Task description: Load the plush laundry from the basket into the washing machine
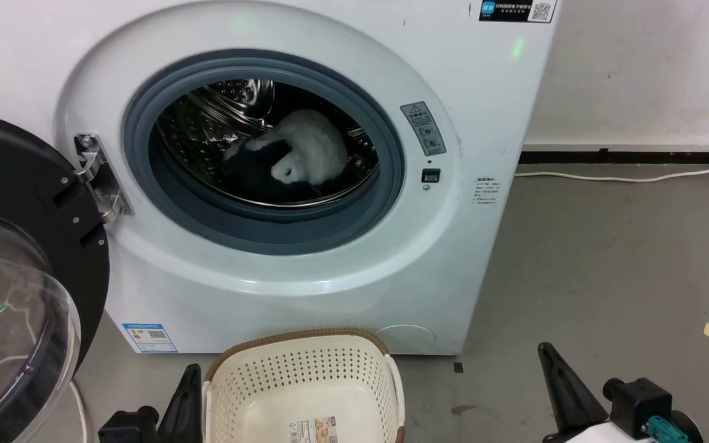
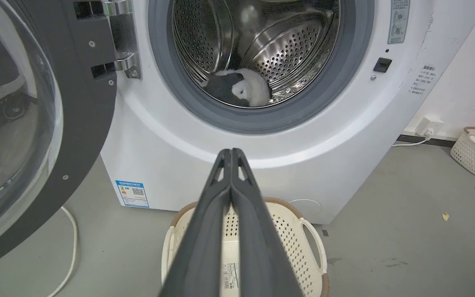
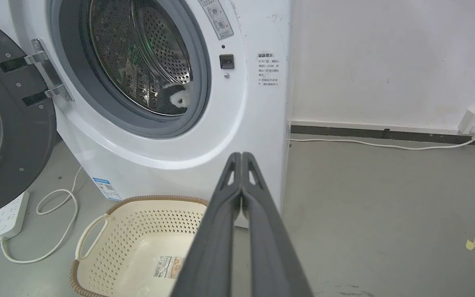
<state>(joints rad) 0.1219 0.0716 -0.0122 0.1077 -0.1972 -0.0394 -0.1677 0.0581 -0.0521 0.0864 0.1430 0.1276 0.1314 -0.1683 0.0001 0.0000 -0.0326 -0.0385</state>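
Before the washing machine (image 1: 305,289), left gripper (image 2: 231,152) and right gripper (image 3: 241,154) are both pressed together, empty.

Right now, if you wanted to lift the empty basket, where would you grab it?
Probably the loop handle on the left side of the basket, from above with the left gripper, which sits beside it. The basket stands upright, so that thin handle has a gap for a finger.
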